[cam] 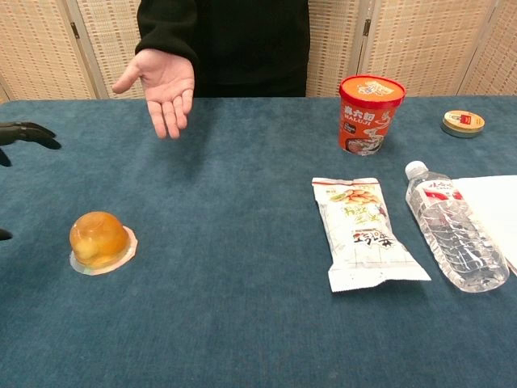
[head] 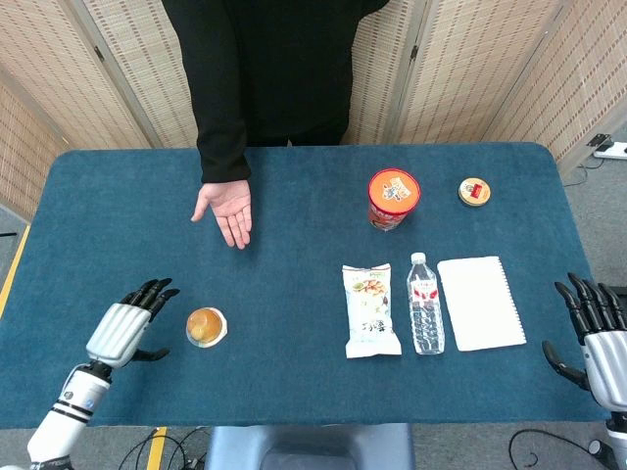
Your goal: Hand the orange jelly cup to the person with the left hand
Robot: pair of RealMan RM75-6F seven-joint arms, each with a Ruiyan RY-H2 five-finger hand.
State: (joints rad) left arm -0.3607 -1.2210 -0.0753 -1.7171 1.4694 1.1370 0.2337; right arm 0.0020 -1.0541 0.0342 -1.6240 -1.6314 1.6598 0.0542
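Observation:
The orange jelly cup (head: 206, 326) (cam: 100, 241) sits dome-up on the blue table (head: 294, 206), left of centre and near the front. My left hand (head: 127, 326) hovers open just to its left, fingers spread, a small gap from the cup; only its dark fingertips (cam: 24, 133) show at the chest view's left edge. The person's open palm (head: 227, 208) (cam: 164, 87) is held out above the table beyond the cup. My right hand (head: 600, 338) stays open at the table's front right corner, far from the cup.
A snack packet (head: 370, 308), a lying water bottle (head: 424, 304) and a white notebook (head: 479, 302) lie right of centre. A red instant-noodle cup (head: 393, 199) and a small round tin (head: 474, 191) stand further back. The person stands at the far edge.

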